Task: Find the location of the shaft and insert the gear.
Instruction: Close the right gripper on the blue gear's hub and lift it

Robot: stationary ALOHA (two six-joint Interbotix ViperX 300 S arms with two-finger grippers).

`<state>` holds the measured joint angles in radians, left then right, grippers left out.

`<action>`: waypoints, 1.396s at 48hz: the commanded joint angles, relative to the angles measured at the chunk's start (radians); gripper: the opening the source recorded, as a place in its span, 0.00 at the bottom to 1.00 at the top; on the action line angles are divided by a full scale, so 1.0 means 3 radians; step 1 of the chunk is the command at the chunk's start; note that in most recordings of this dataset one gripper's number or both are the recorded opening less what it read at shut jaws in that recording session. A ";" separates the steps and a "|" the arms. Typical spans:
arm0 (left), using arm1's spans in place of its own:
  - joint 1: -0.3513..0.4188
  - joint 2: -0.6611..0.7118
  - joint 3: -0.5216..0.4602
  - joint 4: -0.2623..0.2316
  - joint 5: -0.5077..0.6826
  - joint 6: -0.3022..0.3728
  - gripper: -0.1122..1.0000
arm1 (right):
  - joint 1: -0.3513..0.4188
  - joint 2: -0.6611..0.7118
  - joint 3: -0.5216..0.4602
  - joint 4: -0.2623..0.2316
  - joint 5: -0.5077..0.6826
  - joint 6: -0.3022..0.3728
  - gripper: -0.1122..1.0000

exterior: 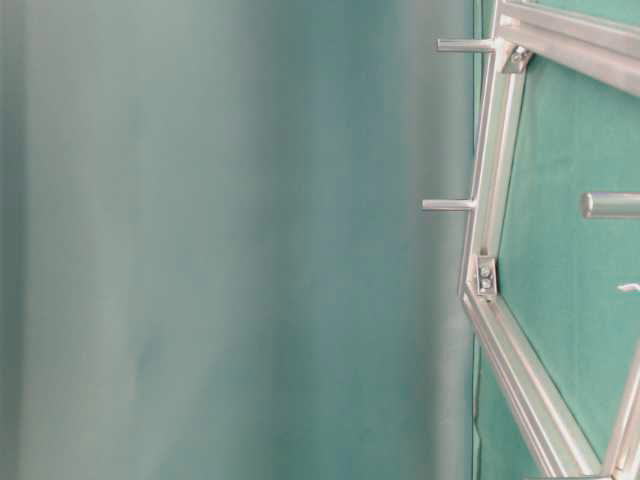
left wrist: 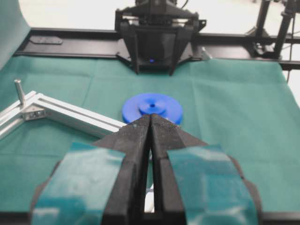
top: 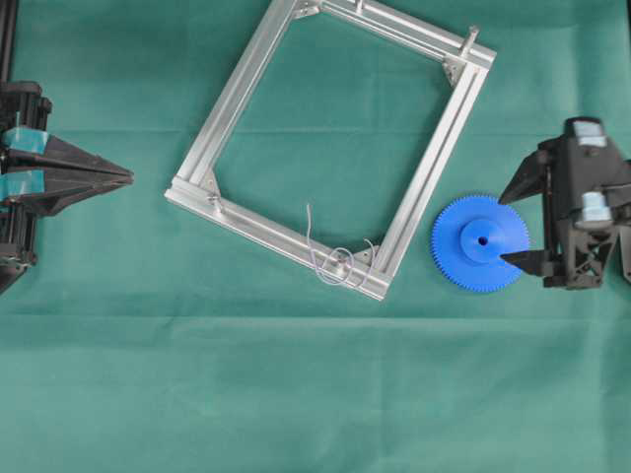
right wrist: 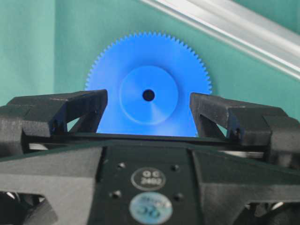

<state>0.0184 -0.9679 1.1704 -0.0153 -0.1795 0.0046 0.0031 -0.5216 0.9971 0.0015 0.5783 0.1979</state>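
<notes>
The gear (top: 480, 242) is seen lying flat on the green-covered bench (top: 315, 394), just beside the aluminium frame (top: 424, 187) at its lower right corner. The shaft (top: 340, 262), ringed by thin wire (top: 314, 246), is found at that same corner of the frame. The right gripper (right wrist: 148, 105) is poised over the gear, fingers spread fully, nothing held. The left gripper (left wrist: 151, 123) is pressed shut and empty, well apart from the frame. The pick-up step is judged in hand; next, the fingers must be lowered around the gear and closed.
</notes>
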 commanded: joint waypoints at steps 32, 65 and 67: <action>0.0010 0.0031 -0.0082 -0.0005 0.0010 -0.0005 0.11 | -0.0026 0.0547 0.0010 -0.0061 -0.0389 0.0010 0.93; 0.0010 0.0031 -0.0077 -0.0005 0.0026 -0.0005 0.11 | -0.0051 0.0859 0.0082 -0.0061 -0.0685 0.0010 0.93; 0.0010 0.0031 -0.0077 -0.0005 0.0026 -0.0005 0.11 | -0.0051 0.0869 0.0082 -0.0061 -0.0701 0.0010 0.93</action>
<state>0.0184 -0.9679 1.1689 -0.0153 -0.1672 0.0046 -0.0092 -0.2608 1.0293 -0.0153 0.3804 0.2025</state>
